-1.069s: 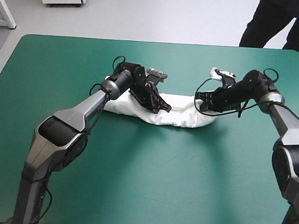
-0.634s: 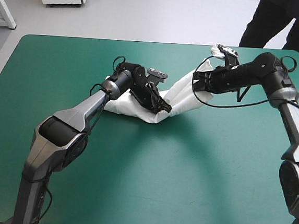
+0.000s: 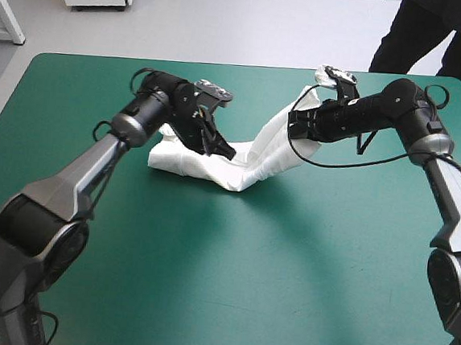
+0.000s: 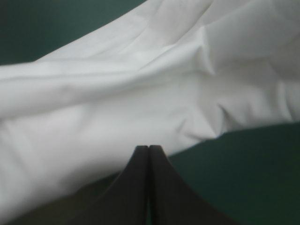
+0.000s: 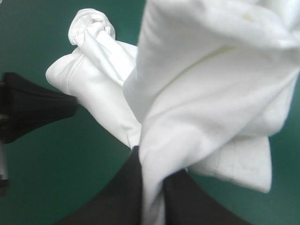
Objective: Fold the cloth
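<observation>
T-shirt (image 3: 203, 166): a long folded bundle on the far half of the teal-green worktop (image 3: 228, 293), about mid-width. Its left part lies on the cover. Its right end is up off the cover, rising in a steep band to the right tool (image 3: 297, 127).

Right tool: pinched tight on the T-shirt, cloth squeezed between the black fingers and spilling out ahead. Left tool (image 3: 221, 147): fingers pressed into one point, nothing between them, tip near where the lying part meets the raised band. It is hovering, not pressing down.

Step in hand, by my reading: carry the raised end over the lying part, with the left tool lifting away from the cloth. To do it well:
- keep the pinch firm;
- sweep low and level toward the bundle's left end, band just taut so it does not slump;
- move the left tool clear before the end passes over;
- slip the left tool out sideways without dragging cloth.

Views:
- High view alone gives the layout: which end is up, where each arm reaches.
- Left wrist view proves the closed tip is empty, with cover showing beside it.
- Right wrist view shows several bunched layers in the pinch and a twisted knob of fabric farther off.
</observation>
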{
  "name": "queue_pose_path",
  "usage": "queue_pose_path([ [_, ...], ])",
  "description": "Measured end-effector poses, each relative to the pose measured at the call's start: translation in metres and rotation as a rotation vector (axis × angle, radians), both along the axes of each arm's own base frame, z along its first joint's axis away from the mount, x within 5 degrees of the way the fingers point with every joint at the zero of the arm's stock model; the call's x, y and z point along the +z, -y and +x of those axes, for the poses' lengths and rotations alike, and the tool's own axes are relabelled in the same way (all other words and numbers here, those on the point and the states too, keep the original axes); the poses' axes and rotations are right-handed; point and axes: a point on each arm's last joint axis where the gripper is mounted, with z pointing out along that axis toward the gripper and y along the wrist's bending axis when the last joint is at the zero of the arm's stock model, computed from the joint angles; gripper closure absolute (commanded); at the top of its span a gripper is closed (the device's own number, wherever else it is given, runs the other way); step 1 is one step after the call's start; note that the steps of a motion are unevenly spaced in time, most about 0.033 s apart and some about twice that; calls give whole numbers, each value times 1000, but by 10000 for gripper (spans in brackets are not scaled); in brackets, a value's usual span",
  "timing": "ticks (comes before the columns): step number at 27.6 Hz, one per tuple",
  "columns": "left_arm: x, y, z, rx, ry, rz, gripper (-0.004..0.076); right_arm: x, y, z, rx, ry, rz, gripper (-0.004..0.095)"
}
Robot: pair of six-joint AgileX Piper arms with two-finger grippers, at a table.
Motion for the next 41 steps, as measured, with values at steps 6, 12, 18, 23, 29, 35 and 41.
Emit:
queue_pose_path([
  [6,7,-99,-88,205,-41,31,733,21,-33,-2,46,121,20,913],
  [12,21,-131,-166,249,12,-2,733,21,-82,-1,114,188,47,913],
  [18,46,-145,-212,301,109,-81,733,-7,-130,11,160,183,57,913],
  [23,54,-149,-233,302,94,-104,733,-40,-173,25,184,153,74,913],
  [29,55,-150,-238,316,92,-122,733,-69,-216,30,223,127,96,826],
  [35,56,-147,-240,313,67,-164,733,-77,-230,32,255,114,105,321],
  [41,56,-146,-240,315,65,-166,733,-67,-228,27,262,71,96,417],
])
